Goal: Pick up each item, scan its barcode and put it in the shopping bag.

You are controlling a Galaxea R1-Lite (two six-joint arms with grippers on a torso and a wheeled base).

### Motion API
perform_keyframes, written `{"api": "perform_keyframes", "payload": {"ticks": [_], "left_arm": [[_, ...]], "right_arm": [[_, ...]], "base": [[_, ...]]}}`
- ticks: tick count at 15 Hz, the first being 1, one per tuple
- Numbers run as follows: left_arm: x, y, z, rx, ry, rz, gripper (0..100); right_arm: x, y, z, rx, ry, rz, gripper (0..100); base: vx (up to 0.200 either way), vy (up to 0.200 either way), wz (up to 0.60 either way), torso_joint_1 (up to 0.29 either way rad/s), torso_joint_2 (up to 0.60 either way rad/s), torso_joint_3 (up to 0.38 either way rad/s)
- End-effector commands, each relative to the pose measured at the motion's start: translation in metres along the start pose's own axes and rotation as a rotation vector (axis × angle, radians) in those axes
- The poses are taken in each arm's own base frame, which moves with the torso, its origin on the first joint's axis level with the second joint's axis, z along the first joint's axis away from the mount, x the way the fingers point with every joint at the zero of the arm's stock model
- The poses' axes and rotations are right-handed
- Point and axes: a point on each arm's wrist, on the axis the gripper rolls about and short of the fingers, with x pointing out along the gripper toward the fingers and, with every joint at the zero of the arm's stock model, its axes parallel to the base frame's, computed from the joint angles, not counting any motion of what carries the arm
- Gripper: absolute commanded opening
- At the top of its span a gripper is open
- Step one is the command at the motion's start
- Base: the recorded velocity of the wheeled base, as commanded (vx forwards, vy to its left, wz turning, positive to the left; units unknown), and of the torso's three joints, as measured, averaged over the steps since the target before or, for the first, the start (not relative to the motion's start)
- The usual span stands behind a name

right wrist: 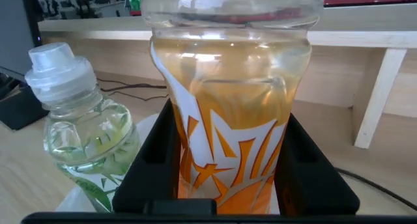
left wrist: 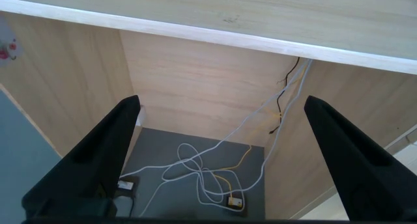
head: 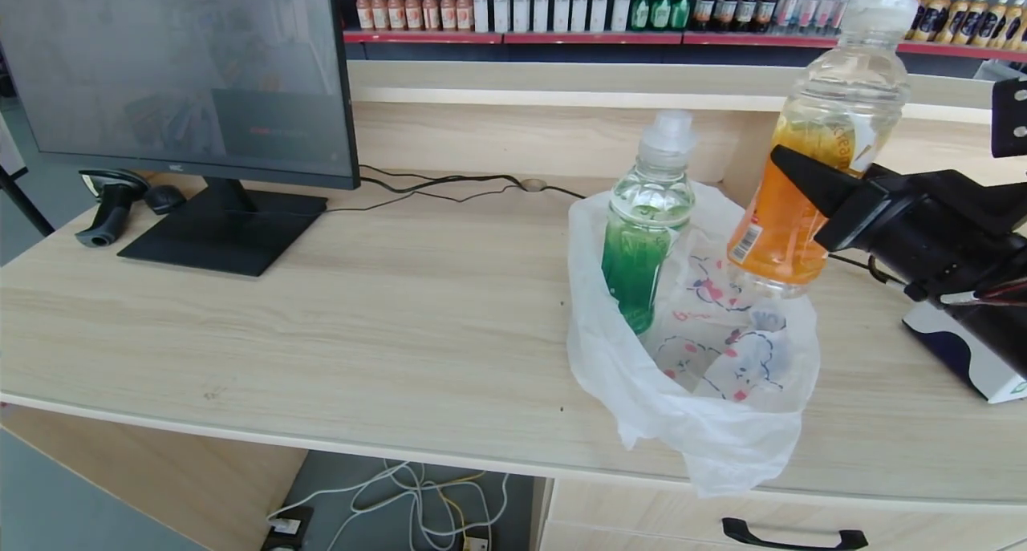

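Observation:
My right gripper (head: 810, 194) is shut on an orange drink bottle (head: 818, 142) and holds it upright above the right side of the white shopping bag (head: 706, 358). In the right wrist view the orange drink bottle (right wrist: 231, 113) sits between the two black fingers (right wrist: 153, 165). A green drink bottle (head: 646, 222) stands upright inside the bag at its left side; the same green drink bottle (right wrist: 81, 129) shows beside the orange one. My left gripper (left wrist: 221, 159) is open below the counter edge, facing the cables on the floor. A handheld scanner (head: 108, 210) rests at the far left.
A monitor (head: 180, 70) on a black stand occupies the counter's back left, with cables running behind it. A white and dark blue box (head: 963, 350) lies at the right edge. A raised wooden ledge (head: 562, 82) borders the back. Bare counter lies between monitor and bag.

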Motion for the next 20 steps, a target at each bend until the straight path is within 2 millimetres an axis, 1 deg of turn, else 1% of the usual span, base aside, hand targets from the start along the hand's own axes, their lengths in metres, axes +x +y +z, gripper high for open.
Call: {"api": "perform_keyframes", "payload": {"ticks": [1,2,5,7,10,14,18,20], "left_arm": [[0.000,0.000,0.000,0.000,0.000,0.000,100],[0.000,0.000,0.000,0.000,0.000,0.000,100],[0.000,0.000,0.000,0.000,0.000,0.000,100],[0.000,0.000,0.000,0.002,0.000,0.000,100],[0.000,0.000,0.000,0.002,0.000,0.000,100],[0.000,0.000,0.000,0.000,-0.002,0.000,100],[0.000,0.000,0.000,0.000,-0.002,0.000,100],[0.000,0.000,0.000,-0.001,-0.002,0.000,100]], "right_arm": [[0.019,-0.010,-0.026,-0.015,0.006,-0.022,0],[0.022,-0.012,-0.028,-0.020,-0.014,-0.024,0],[0.022,-0.012,-0.035,-0.025,-0.003,-0.023,0],[0.024,-0.013,-0.045,-0.034,-0.007,-0.023,0],[0.040,-0.014,-0.051,-0.057,-0.095,-0.010,0],[0.039,-0.014,-0.067,-0.082,-0.060,-0.009,0],[0.038,-0.013,-0.078,-0.084,-0.023,-0.005,0],[0.039,-0.013,-0.080,-0.091,-0.017,-0.005,0]], "base": [[0.000,0.000,0.00,0.000,0.00,0.000],[0.000,0.000,0.00,0.000,0.00,0.000],[0.000,0.000,0.00,0.000,0.00,0.000],[0.000,0.000,0.00,0.000,0.00,0.000],[0.000,0.000,0.00,0.000,0.00,0.000],[0.000,0.000,0.00,0.000,0.00,0.000],[0.000,0.000,0.00,0.000,0.00,0.000],[0.000,0.000,0.00,0.000,0.00,0.000]]}}
